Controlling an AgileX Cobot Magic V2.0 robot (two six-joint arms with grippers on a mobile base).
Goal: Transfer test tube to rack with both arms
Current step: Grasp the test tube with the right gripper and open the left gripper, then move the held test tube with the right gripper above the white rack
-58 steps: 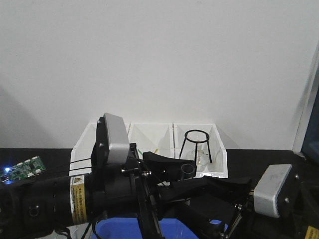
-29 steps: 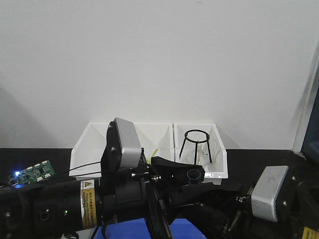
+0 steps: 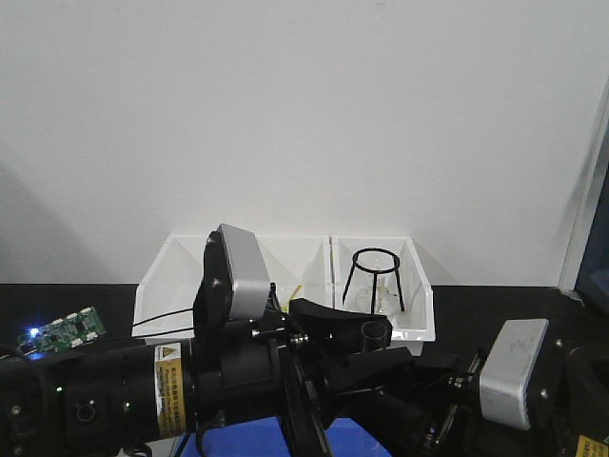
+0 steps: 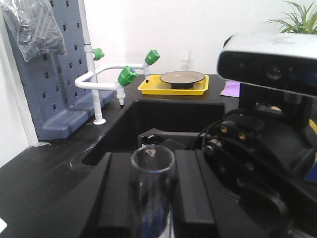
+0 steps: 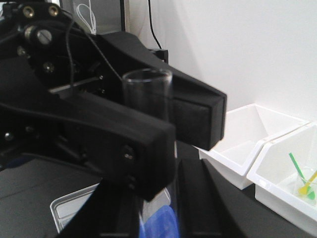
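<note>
Left arm and right arm meet nose to nose in front of the white bins. Left gripper is pinched on the test tube just under its rim. The tube is upright, in mid-air between the arms. Right gripper flanks the tube lower down; it has closed on it. We judge this is the handover: right should hold squarely below the left's grip, then left opens straight, no twisting. Rack not in view.
</note>
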